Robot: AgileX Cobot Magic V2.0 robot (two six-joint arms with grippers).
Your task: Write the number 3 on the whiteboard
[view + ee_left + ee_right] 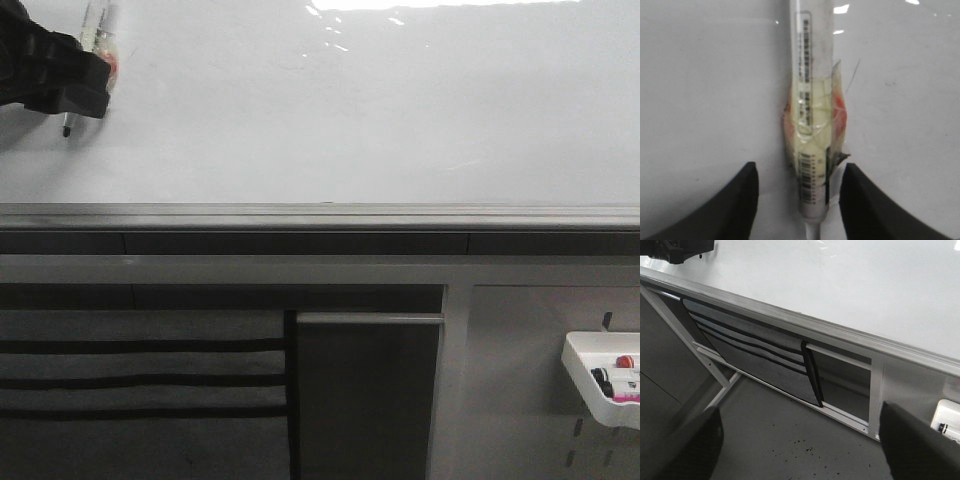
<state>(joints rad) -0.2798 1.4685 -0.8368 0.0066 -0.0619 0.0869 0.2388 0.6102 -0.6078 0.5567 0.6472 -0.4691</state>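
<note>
The whiteboard point(350, 110) is glossy white with glare at its far edge and a grey rail point(320, 215) along the near edge. No number 3 shows on it. My left gripper point(85, 75) is over the board's far left corner. A white marker point(100, 30) with yellowish and red tape round it lies along the fingers. In the left wrist view the marker point(812, 100) sits between the black fingers point(740, 200), with a gap on each side; the gripper point(800, 167) is open. My right gripper point(800, 410) is open and empty, off the board, over the grey floor.
A small white tray point(580, 365) of markers hangs at the lower right on the stand below the board; it also shows in the right wrist view point(947, 417). Grey fabric pockets point(140, 380) and frame bars sit under the rail.
</note>
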